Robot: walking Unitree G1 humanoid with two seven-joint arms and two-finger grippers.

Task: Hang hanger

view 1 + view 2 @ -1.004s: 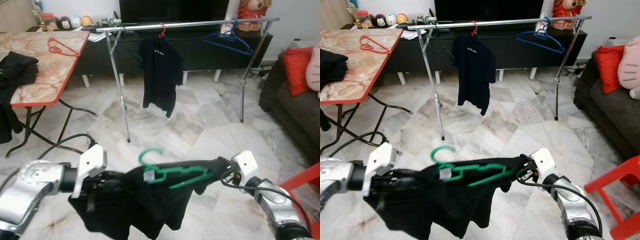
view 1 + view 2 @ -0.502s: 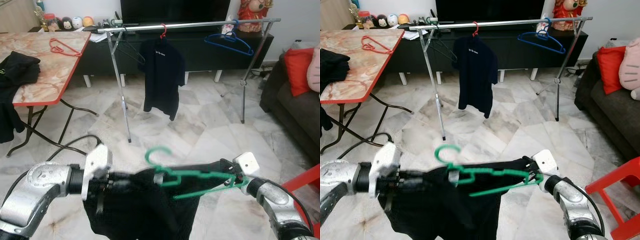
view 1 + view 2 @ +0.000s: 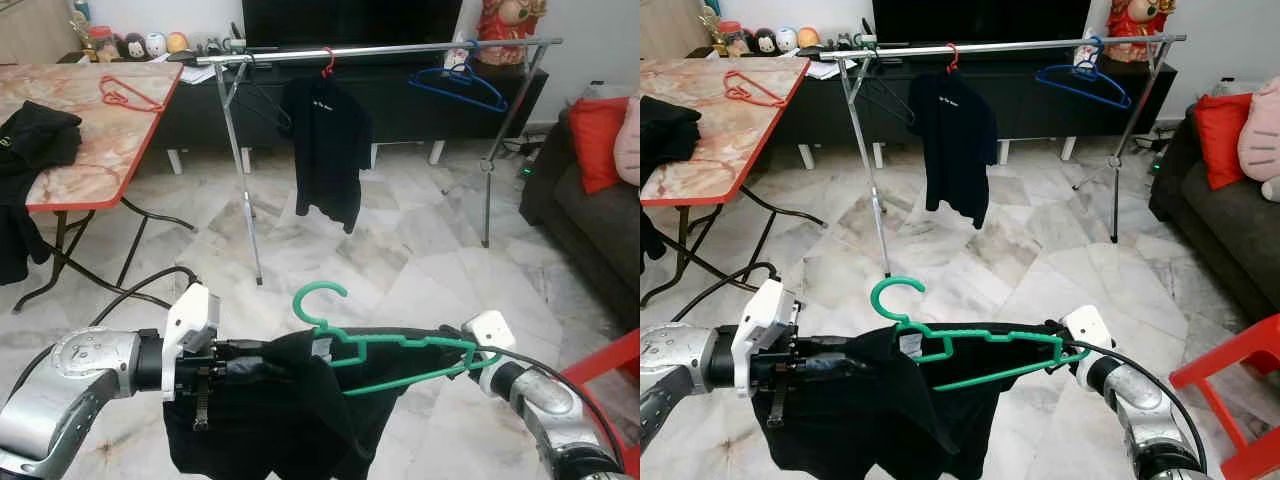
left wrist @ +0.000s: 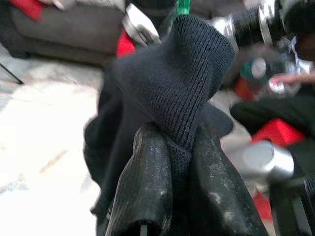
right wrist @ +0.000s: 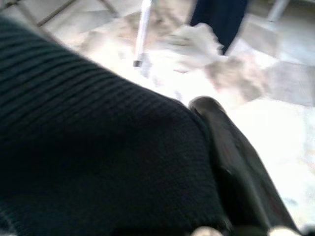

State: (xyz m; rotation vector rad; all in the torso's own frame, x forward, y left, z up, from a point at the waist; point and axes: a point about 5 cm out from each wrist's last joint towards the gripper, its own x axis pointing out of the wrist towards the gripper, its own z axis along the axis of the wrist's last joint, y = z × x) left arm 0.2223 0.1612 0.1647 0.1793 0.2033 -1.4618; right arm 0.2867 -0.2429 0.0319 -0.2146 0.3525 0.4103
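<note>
A green hanger (image 3: 405, 341) is held low before me, hook up, between my two grippers. A black shirt (image 3: 270, 420) hangs from its left half, and stretches behind the right half. My left gripper (image 3: 245, 350) is shut on the shirt's knit edge, which is pinched between the fingers (image 4: 147, 172) in the left wrist view. My right gripper (image 3: 452, 338) is at the hanger's right end, shut on a strip of the shirt there; dark fabric lies against one finger (image 5: 231, 147). Ahead stands the silver clothes rail (image 3: 390, 47).
On the rail hang a dark shirt (image 3: 325, 150) on a red hanger, a blue hanger (image 3: 455, 85) and a black hanger (image 3: 262, 105). A marble-topped table (image 3: 90, 150) with a red hanger (image 3: 125, 95) and black clothes (image 3: 35, 140) is left. A sofa (image 3: 590, 220) and red chair (image 3: 610, 370) are right.
The shirt still stretches behind the hanger's right half. The hanger now sits more level with its hook upright. The rail looks unchanged.
</note>
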